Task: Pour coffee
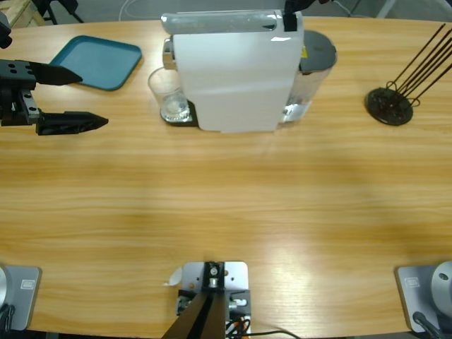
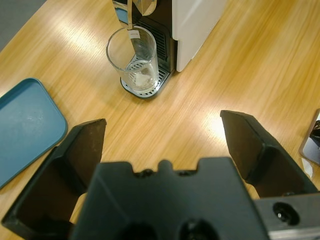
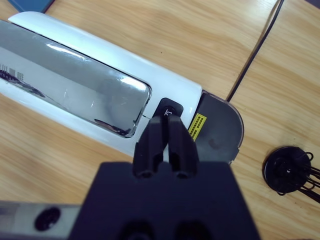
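White plastic dominates the high view: the coffee machine point(image 1: 233, 74) stands near the counter's point(image 1: 226, 212) far edge, about midway along it. A clear glass point(image 1: 168, 95) sits on the drip tray point(image 1: 178, 115) at the machine's front. A teal tray point(image 1: 102, 62) lies toward the far left corner, bare. A black rack point(image 1: 390, 104) with thin rods stands toward the far right. The left end effector point(image 1: 85, 97) reaches in from the left edge with its 2 jaws spread wide, holding nothing, well apart from the glass.

Left wrist view: the left end effector's jaws stand apart and aim at the glass, which sits under the spout point(image 2: 131, 10). No amber coffee shows; the glass looks empty or holds only a faint clear trace, and I cannot tell which. Only a corner of the teal tray shows here.

Right wrist view: the right end effector point(image 3: 168, 120) has its jaws pressed together, tip on or just over the black button point(image 3: 170, 107) behind the silver lid point(image 3: 75, 85). Whether it touches is unclear.

Risks, as I judge them: the closed tip could slide off the small button and start no brew. If the left arm closes in before the flow ends, it could nudge the glass off the drip tray, so coffee would miss it and spill onto the counter.
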Action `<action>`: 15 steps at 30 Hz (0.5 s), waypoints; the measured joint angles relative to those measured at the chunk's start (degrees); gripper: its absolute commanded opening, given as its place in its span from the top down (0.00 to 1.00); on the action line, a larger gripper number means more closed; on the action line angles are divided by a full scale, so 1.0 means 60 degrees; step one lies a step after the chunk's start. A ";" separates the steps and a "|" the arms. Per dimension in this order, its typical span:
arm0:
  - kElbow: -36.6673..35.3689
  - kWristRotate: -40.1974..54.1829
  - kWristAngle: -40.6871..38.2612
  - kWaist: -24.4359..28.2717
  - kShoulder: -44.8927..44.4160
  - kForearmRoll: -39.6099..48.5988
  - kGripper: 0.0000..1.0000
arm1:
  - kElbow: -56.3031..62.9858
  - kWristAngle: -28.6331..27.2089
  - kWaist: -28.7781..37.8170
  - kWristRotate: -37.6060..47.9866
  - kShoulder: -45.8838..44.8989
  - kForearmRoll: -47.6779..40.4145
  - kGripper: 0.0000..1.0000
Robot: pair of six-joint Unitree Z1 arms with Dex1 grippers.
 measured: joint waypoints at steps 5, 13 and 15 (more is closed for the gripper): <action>0.0000 0.0000 0.0000 0.0000 0.0000 0.0000 0.00 | -0.0005 0.0000 0.0000 0.0001 0.0030 0.0023 1.00; 0.0000 0.0000 0.0000 0.0000 0.0001 0.0000 0.00 | -0.0106 0.0000 0.0000 0.0001 0.0092 0.0156 1.00; 0.0000 0.0000 0.0000 0.0000 0.0001 0.0000 0.00 | -0.0130 -0.0009 0.0000 0.0001 0.0094 0.0162 0.44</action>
